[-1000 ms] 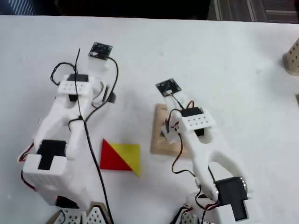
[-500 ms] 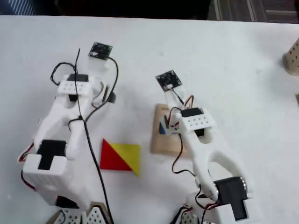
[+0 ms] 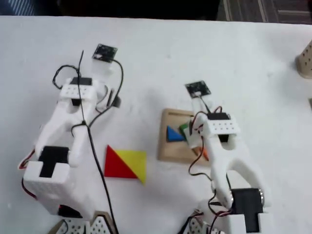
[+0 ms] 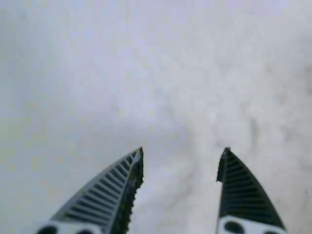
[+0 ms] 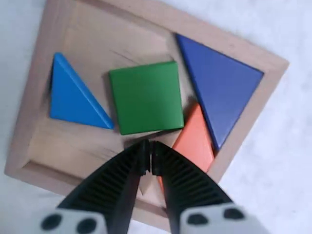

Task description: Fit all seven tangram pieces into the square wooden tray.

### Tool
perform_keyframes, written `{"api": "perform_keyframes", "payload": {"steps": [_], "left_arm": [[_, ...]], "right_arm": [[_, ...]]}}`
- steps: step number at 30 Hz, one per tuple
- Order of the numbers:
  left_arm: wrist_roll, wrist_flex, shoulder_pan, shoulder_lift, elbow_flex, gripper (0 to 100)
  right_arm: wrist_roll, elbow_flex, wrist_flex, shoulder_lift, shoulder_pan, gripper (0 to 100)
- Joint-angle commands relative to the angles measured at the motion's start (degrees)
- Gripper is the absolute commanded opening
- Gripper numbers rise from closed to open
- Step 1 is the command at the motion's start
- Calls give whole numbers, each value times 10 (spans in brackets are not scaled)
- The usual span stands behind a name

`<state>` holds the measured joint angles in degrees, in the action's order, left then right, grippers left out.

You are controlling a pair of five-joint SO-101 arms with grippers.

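The square wooden tray (image 5: 39, 122) (image 3: 168, 148) lies under my right arm. In it sit a light blue triangle (image 5: 73, 97) (image 3: 174, 133), a green square (image 5: 146, 97) (image 3: 185, 128), a large dark blue triangle (image 5: 219, 83) and an orange piece (image 5: 192, 141) (image 3: 205, 154). My right gripper (image 5: 148, 157) hangs shut and empty just above the tray's floor, beside the green square and the orange piece. A red triangle (image 3: 115, 164) and a yellow triangle (image 3: 136, 162) lie joined on the table left of the tray. My left gripper (image 4: 178, 165) (image 3: 113, 99) stands open over bare white table, farther back.
A perforated wooden block (image 3: 305, 61) stands at the right edge of the table. The table's far edge (image 3: 156, 18) runs along the top, with dark floor beyond. Both arm bases and loose cables crowd the near edge.
My right arm has swung to the right over the tray, uncovering the light blue and green pieces. The left arm has kept still.
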<state>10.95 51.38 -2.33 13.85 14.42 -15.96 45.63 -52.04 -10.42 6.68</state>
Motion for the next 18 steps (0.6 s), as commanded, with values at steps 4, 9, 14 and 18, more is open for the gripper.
{"api": "perform_keyframes", "payload": {"steps": [4,9,14,18], "left_arm": [[-3,-11,-7,-35,0,248],[-3,-11,-7,-35,0,248],[-2,-11,-7,-35,0,248],[-2,-11,-7,-35,-1,248]], "right_arm": [[-47,21,-26,-29,6,19],[-47,21,-38,-29,44,19],[-46,-7,-45,-46,42,19],[-42,-10,-43,-74,68,19]]}}
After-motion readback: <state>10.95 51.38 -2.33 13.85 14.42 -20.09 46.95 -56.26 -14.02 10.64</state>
